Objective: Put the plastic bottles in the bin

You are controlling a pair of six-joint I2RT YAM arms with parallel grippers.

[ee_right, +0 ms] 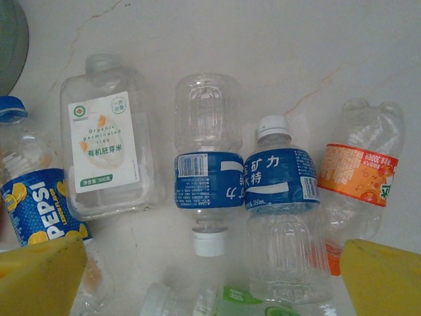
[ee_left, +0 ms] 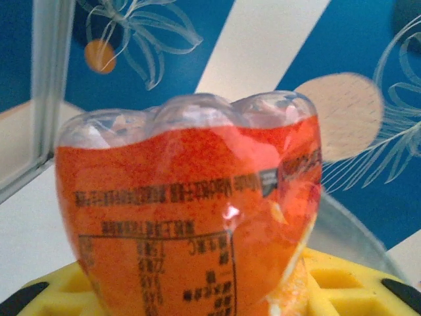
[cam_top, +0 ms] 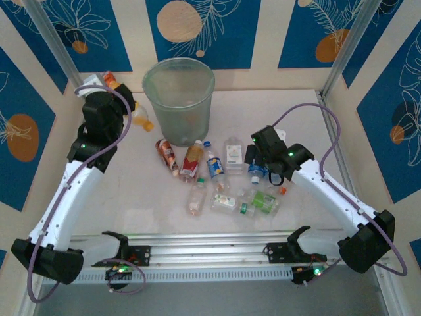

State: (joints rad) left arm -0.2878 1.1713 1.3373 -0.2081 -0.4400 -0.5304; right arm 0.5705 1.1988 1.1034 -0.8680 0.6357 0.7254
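L gripper (ee_left: pixel 210 293) clamped on clear orange-labelled plastic bottle (ee_left: pixel 191 217) at label band, looks light, thin-walled, squashy, prob slick, so grip mid-body; R gripper (ee_right: pixel 210 280) gapes wide over loose clear plastic bottles (ee_right: pixel 207 178).

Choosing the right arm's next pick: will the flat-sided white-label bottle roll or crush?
The flat-sided bottle looks empty, so probably light. Lying on a flat face, it should slide, not roll. Thin clear walls may dent.

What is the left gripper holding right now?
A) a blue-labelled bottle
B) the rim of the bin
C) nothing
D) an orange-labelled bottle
D: the left wrist view shows an orange-labelled bottle, its clear base upward, gripped in the left gripper.
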